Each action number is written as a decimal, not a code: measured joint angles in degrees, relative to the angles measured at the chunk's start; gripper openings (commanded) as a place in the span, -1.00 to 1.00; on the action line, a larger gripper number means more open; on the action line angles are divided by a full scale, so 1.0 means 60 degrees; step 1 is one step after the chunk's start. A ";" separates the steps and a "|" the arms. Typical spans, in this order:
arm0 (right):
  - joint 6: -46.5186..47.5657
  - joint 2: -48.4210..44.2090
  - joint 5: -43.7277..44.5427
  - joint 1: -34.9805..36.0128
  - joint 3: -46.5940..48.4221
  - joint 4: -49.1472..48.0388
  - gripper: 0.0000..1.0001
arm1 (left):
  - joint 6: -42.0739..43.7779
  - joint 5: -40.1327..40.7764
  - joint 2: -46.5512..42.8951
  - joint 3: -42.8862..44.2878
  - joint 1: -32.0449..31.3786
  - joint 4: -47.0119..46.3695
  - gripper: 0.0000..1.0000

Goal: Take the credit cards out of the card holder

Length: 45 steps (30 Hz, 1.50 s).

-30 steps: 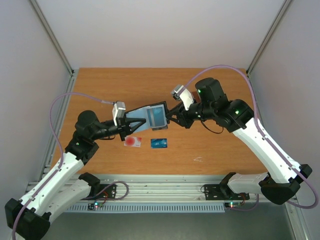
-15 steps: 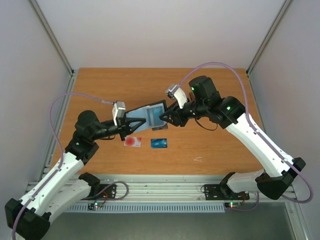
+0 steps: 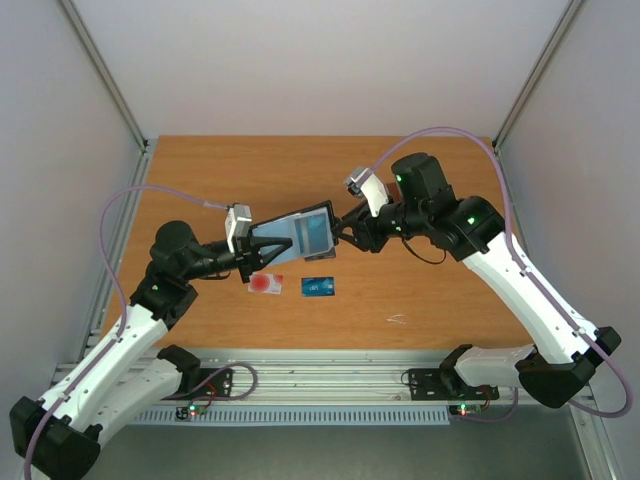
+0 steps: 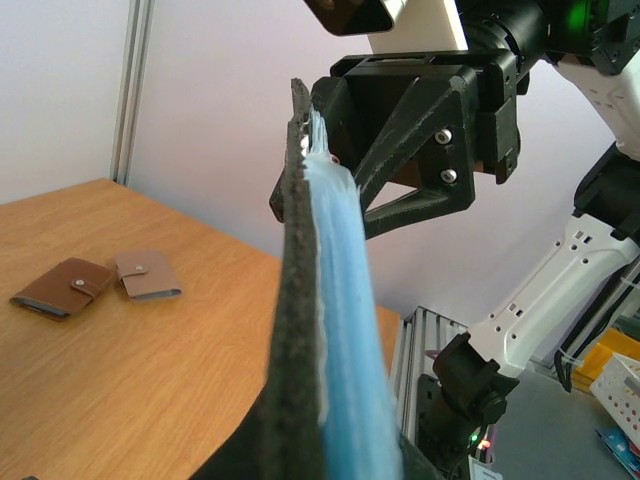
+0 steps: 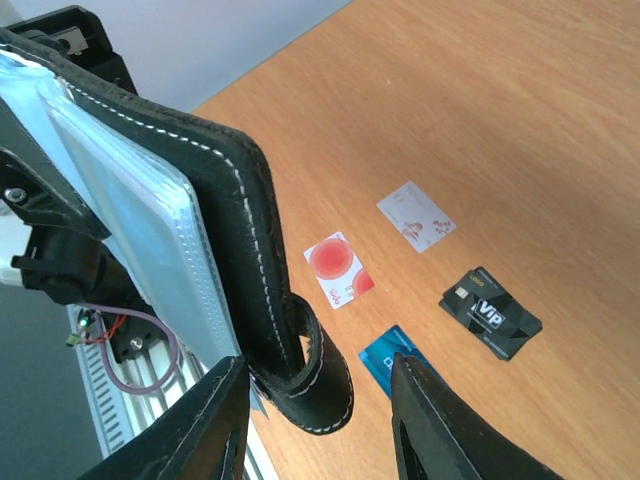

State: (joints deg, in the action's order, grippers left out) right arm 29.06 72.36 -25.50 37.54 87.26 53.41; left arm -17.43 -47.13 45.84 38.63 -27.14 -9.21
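The black card holder point(image 3: 305, 235), open with its light blue lining up, hangs in the air between both arms. My left gripper point(image 3: 272, 252) is shut on its lower left end. In the left wrist view the holder point(image 4: 310, 300) is seen edge-on and hides my fingers. My right gripper point(image 5: 320, 400) is open, its jaws on either side of the holder's snap tab point(image 5: 318, 385). On the table lie a pale grey card point(image 5: 415, 217), a white card with a red circle point(image 5: 338, 271), a black card point(image 5: 490, 313) and a blue card point(image 5: 395, 352). The red card is out of view.
A dark brown wallet point(image 4: 55, 288) and a tan-pink wallet point(image 4: 148, 276) lie side by side on the table in the left wrist view. A small white mark point(image 3: 397, 320) shows on the wood near the front right. Metal frame posts stand at the table's back corners.
My right gripper moved left onto the holder's right end, then drew back a little to the right. The left arm and the holder have stayed still.
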 measured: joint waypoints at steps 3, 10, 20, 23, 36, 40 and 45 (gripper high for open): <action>0.0011 0.0004 0.0157 0.0000 0.0000 0.0011 -0.20 | 0.0018 -0.0007 0.0000 0.0000 0.0000 0.0000 -0.99; -0.0080 0.0229 -0.0346 0.0007 0.0062 -0.0051 -0.13 | 0.0022 -0.0011 0.0004 0.0000 0.0000 0.0000 -0.99; -0.0182 0.0459 -0.0627 0.0095 0.0062 -0.0262 -0.15 | 0.0025 -0.0033 0.0044 0.0000 -0.0047 -0.0011 -0.99; -0.0186 0.0514 -0.0747 0.0102 0.0062 -0.0284 -0.12 | 0.0029 -0.0044 0.0069 0.0000 -0.0055 -0.0007 -0.99; -0.0146 0.0648 -0.2765 0.0131 0.0076 -0.0707 -0.34 | -0.0186 0.0222 0.0178 0.0000 -0.0055 -0.0178 -0.99; -0.0157 0.0739 -0.3173 0.0280 0.0127 -0.0831 -0.52 | -0.0280 0.0284 0.0189 0.0000 -0.0055 -0.0193 -0.99; -0.0204 0.0834 -0.3603 0.0375 0.0142 -0.1002 -0.61 | -0.0350 0.0331 0.0229 0.0000 -0.0055 -0.0222 -0.99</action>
State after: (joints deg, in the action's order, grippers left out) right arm 27.83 77.36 -47.11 39.79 88.12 47.40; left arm -19.53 -45.15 47.22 38.63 -27.46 -10.55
